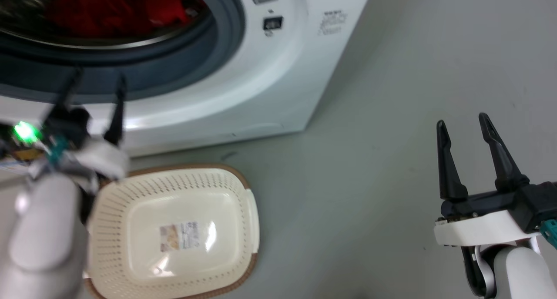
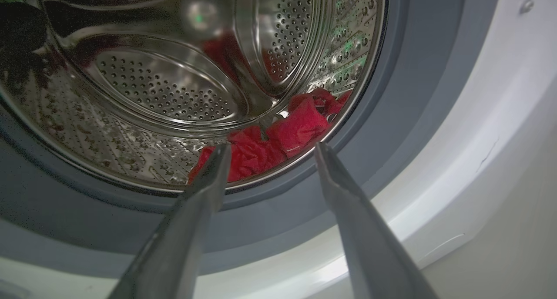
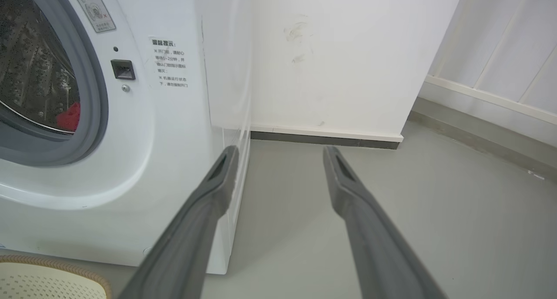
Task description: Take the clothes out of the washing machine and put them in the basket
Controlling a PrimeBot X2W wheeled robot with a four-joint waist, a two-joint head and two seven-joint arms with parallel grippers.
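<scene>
The left gripper is raised at the left of the head view, blurred, its two dark fingers spread apart and pointing up and away with nothing between them. A green light glows on its wrist, above the pale forearm. The right gripper sits low at the right, fingers parted, upright and empty.
</scene>
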